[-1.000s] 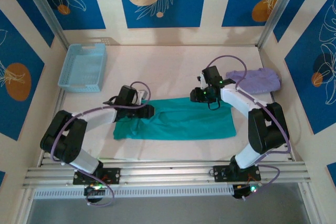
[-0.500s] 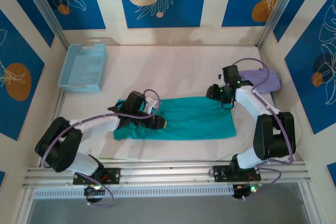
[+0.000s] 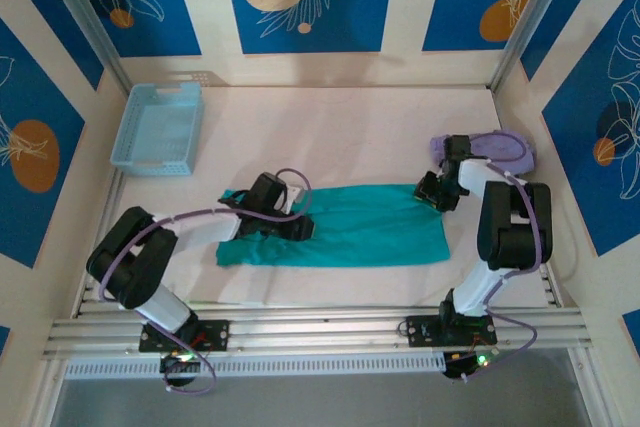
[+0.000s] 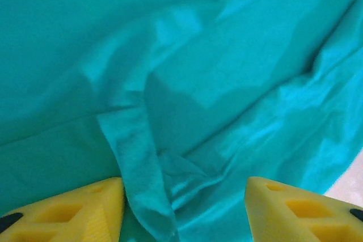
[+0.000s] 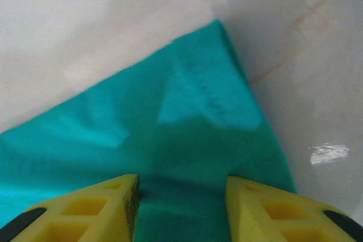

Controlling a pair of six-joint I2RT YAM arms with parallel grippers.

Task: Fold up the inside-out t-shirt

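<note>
Beneath the left end effector (image 4: 182, 190), the t-shirt (image 4: 198, 77).

T-shirt (image 3: 370, 232): stretch near left end hidden under left gripper (image 3: 303, 230). Lavender garment (image 3: 510, 152): left part behind right arm (image 3: 500, 217). Wrist views: yellow fingers (image 4: 68, 211) cut off below.

Robot lab cell: aluminium frame rail (image 3: 320, 332), blue printed wall panels (image 3: 300, 7).
</note>
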